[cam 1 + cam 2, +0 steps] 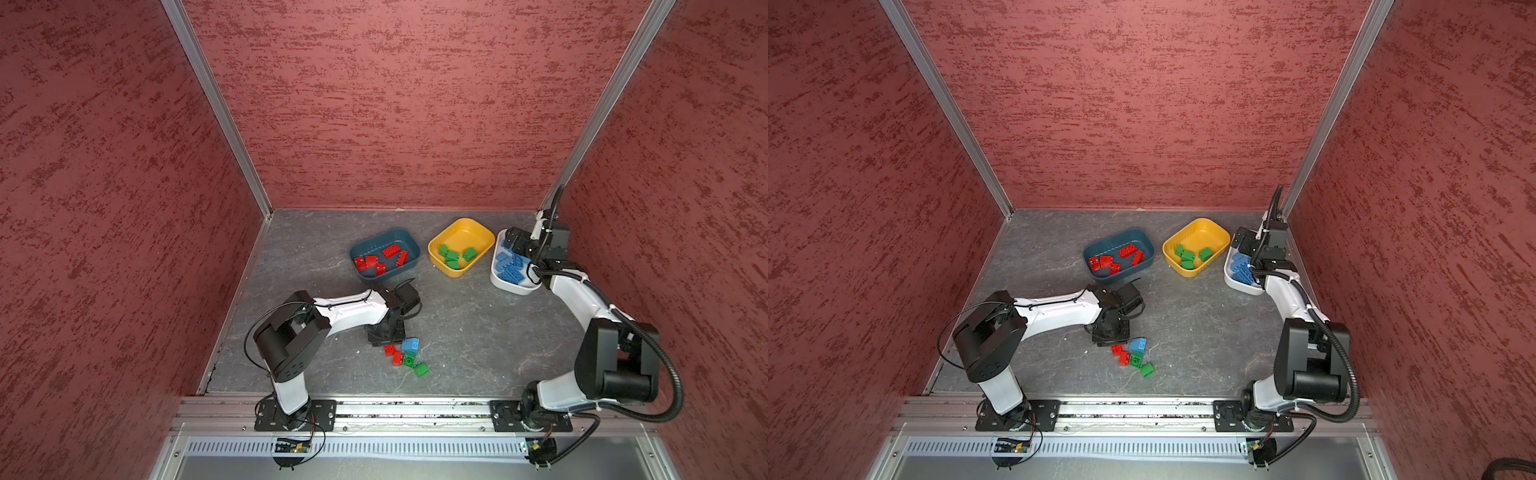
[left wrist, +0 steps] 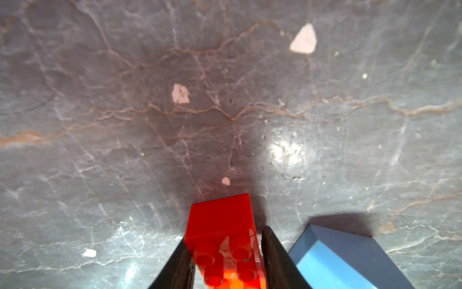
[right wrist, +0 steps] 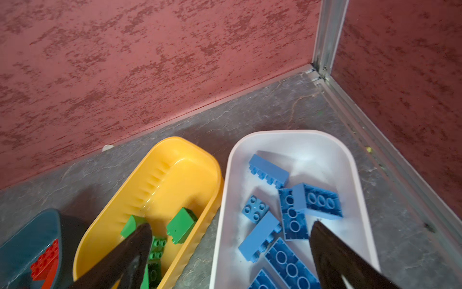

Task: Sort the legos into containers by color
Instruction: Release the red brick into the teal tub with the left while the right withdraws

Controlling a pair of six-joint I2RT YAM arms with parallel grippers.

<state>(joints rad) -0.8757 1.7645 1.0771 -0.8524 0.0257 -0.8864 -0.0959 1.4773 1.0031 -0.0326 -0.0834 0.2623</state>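
The left gripper [image 2: 225, 235] has its two black fingers [image 2: 175, 265] close against either side of a red brick [image 2: 220, 217] resting on the grey table [image 2: 100, 150]. Whether they already pinch it cannot be told: the wrist view cuts off the fingers and the brick's near end at the frame edge, and in both top views the wrist hides the fingertips. That arm rises from the near rail, bends at a raised elbow on the left and runs its white forearm toward the middle, with the wrist turned down. Just beside the flanked brick lies a blue brick [image 1: 410, 345], cut off in the wrist view, and beyond it a second red brick [image 1: 397, 358] and two green bricks [image 1: 421, 369] in a loose cluster. The right gripper [image 3: 231, 224] stands wide apart and empty above the white tub [image 1: 496, 280] in the far right corner, its forearm stretched from a high elbow and covering some of that tub's blue legos [image 3: 291, 220]. Well apart from the cluster, the yellow tub [image 1: 465, 230] holds green legos [image 1: 453, 255] and the teal tub [image 1: 384, 239] holds red legos [image 1: 390, 251].
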